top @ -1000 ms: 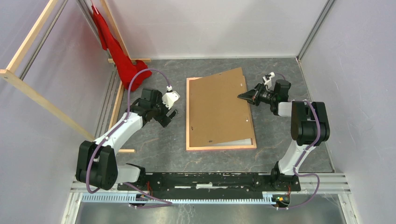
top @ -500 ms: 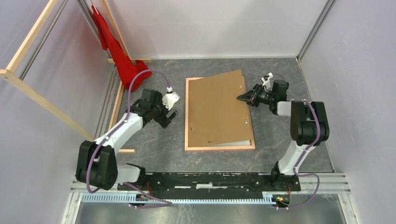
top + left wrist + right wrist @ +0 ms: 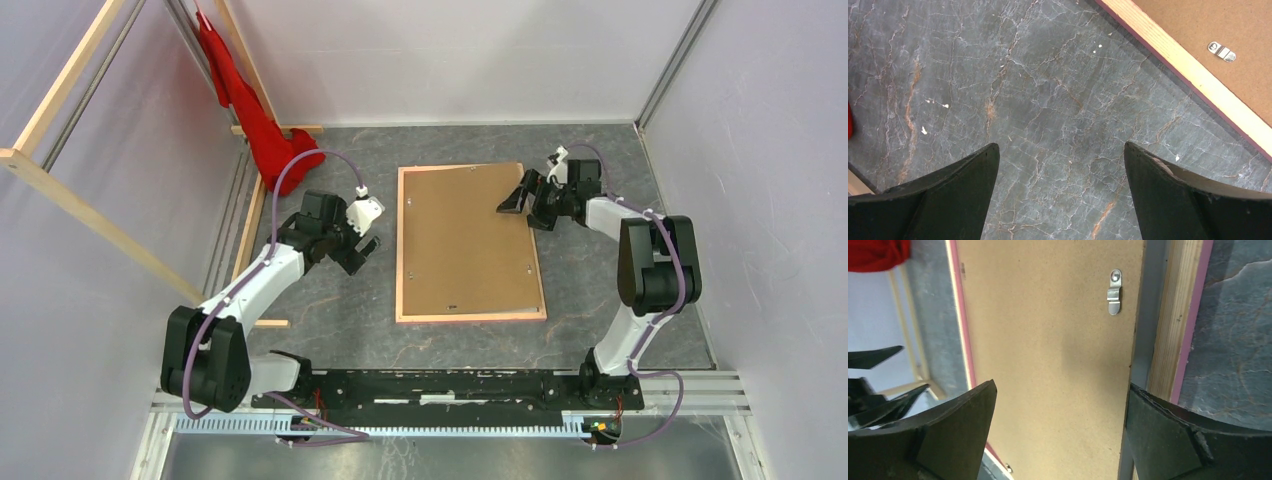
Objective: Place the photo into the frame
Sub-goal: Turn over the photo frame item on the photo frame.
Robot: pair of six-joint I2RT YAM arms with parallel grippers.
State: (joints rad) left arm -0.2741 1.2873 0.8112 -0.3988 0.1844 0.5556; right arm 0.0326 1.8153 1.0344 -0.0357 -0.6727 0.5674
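Observation:
The frame lies back-up in the middle of the table, with tan wood rails and pink outer edges. A brown backing board lies over it, its far right part still raised, and covers the photo. In the right wrist view a pale grey strip shows between the board and the rail; whether it is the photo I cannot tell. My right gripper hovers open over the board's far right corner, holding nothing. My left gripper stands open above bare table to the left of the frame, whose rail crosses that view's upper right.
A red cloth hangs at the far left corner beside a wooden rack. Small metal turn clips sit on the board near its edges. Pale walls close in the table on three sides.
My right gripper has opened and let go of the board's far right corner. The board, skewed over the frame before, now lies less askew. The left arm has not moved.

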